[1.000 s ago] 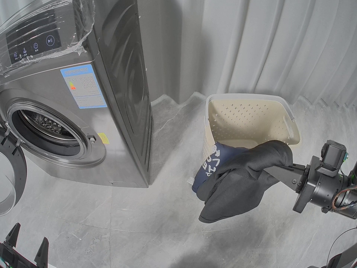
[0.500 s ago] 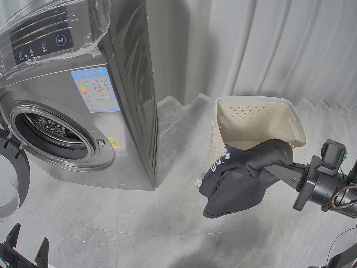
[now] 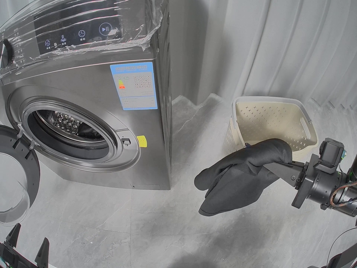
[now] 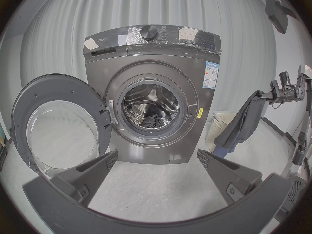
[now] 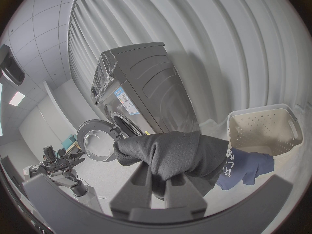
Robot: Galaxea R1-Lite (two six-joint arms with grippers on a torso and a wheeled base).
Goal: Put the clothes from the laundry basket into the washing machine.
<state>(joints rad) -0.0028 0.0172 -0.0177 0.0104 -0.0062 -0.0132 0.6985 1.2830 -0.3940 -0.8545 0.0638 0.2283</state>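
Note:
My right gripper [image 3: 274, 163] is shut on a dark grey garment [image 3: 238, 179], which hangs in the air in front of the cream laundry basket [image 3: 297, 110]. A blue garment [image 5: 247, 169] with white print dangles under the grey one [image 5: 172, 153], past the right gripper [image 5: 159, 179]. Left of the basket stands the grey washing machine [image 3: 93, 90] with its round door [image 3: 15, 175] swung open. A dark piece of clothing [image 4: 152, 121] lies in the drum. My left gripper [image 3: 26, 242] is open, low and near me, in front of the machine's opening [image 4: 151, 106].
White curtains [image 3: 279, 38] hang behind the machine and basket. The floor [image 3: 148, 220] is grey stone tile, bare between the machine and the basket. Plastic film [image 3: 93, 30] wraps the machine's control panel. The open door stands out to the left of the drum.
The whole head view has shifted, so the camera has turned toward the machine's front. The right gripper with the clothes has come away from the basket, toward the machine. The blue garment is now hidden in the head view.

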